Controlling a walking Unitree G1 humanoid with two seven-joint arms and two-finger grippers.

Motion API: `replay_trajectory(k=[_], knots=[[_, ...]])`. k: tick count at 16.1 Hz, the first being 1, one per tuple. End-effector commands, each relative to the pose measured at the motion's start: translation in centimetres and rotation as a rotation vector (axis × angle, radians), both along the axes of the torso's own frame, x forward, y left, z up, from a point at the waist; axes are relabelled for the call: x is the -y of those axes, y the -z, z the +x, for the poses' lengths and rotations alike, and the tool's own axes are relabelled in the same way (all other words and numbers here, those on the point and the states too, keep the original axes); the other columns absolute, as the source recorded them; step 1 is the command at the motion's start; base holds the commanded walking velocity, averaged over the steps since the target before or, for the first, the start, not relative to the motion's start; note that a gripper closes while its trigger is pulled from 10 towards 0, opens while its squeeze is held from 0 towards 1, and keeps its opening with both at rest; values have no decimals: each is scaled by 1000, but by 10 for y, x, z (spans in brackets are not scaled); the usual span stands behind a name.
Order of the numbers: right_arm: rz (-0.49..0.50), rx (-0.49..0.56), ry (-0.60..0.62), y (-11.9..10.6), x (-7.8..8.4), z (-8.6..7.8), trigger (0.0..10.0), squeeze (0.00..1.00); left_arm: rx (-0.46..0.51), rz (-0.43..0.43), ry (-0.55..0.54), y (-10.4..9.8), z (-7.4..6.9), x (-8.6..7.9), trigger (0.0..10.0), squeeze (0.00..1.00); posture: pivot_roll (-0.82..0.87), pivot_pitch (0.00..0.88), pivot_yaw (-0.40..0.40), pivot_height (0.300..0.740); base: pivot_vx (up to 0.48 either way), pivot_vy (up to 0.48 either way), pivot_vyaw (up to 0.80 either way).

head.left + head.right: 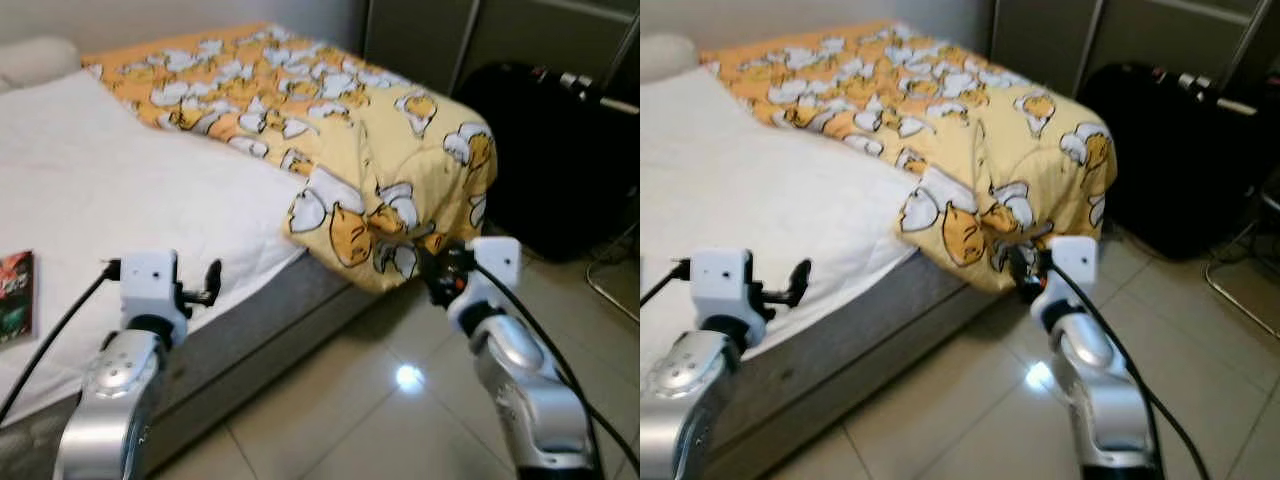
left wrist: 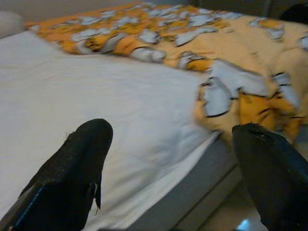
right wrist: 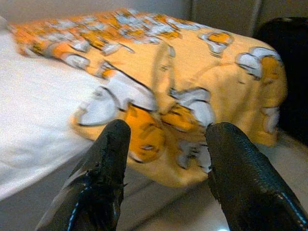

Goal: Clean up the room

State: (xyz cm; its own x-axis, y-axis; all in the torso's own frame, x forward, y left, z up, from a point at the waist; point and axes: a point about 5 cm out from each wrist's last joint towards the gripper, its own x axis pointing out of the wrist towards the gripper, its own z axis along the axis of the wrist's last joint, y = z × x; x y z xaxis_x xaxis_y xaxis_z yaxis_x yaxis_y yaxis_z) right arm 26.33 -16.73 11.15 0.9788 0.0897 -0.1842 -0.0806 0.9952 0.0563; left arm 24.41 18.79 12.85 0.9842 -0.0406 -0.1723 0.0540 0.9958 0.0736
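Note:
A yellow blanket (image 1: 350,130) printed with white and orange cartoon figures lies bunched over the foot of the bed and hangs down over its corner. The rest of the bed is bare white sheet (image 1: 120,190). My left gripper (image 2: 173,132) is raised over the bed's near edge, open, with nothing between its fingers. My right gripper (image 3: 168,130) is open too, held just in front of the blanket's hanging corner (image 3: 159,139) without touching it.
A book (image 1: 15,295) lies on the sheet at the far left, and a pillow (image 1: 35,60) sits at the head of the bed. A black bag (image 1: 550,150) stands on the tiled floor (image 1: 380,400) right of the bed, by a dark wardrobe (image 1: 430,40). A metal frame (image 1: 610,270) stands at the far right.

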Motion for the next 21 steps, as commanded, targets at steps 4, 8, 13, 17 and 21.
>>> replay_trajectory(k=[4,8,13,17,21], knots=[[-5,-8,16,1,2,2,10000,0,-1,8,-7,0,0,-4,10000,0,-50,0,9,740,364,0,0],[-9,-7,16,2,4,2,10000,0,-5,9,-2,2,0,-1,10000,0,-45,0,0,740,364,0,0],[-8,-5,4,3,1,3,10000,0,-1,11,3,2,2,0,10000,0,-43,0,2,740,364,0,0],[-19,-13,23,5,2,5,10000,0,1,13,20,2,3,2,10000,0,-46,0,5,740,363,0,0],[-32,-23,-3,6,-1,5,10000,0,3,12,28,3,4,4,10000,0,-50,0,2,740,361,0,0]])
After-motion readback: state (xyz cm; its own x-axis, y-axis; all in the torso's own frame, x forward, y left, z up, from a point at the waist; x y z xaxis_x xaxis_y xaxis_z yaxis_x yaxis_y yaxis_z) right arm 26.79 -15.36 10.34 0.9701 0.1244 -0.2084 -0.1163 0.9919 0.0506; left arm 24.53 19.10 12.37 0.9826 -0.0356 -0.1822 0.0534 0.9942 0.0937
